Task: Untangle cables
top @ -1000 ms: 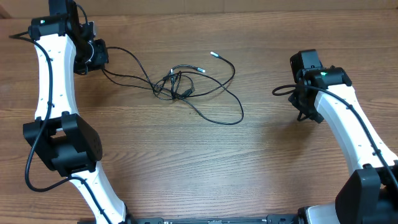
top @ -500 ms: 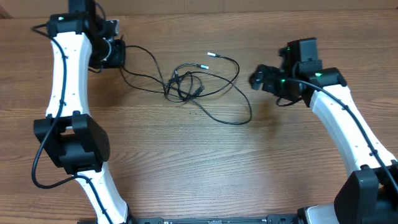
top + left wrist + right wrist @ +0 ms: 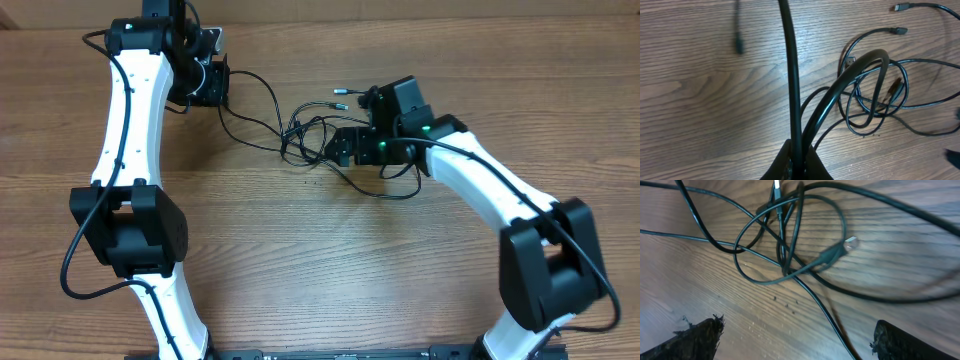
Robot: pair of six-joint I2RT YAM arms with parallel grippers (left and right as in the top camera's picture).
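The cables lay in a knot of overlapping loops on the wooden table, toward its far middle. Their silver-tipped plug ends pointed away from the knot, and one long strand curved out toward the near side. Another strand ran left into the left gripper, whose jaws were pinched shut on it, with that arm stretched along the left side. The right gripper hovered over the knot's right edge, arm bent in from the right. Its jaws were spread wide, with the fingertips well apart above the loops.

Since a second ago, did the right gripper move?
Yes. The right gripper swung left across the table, from its right side to the tangled cables.
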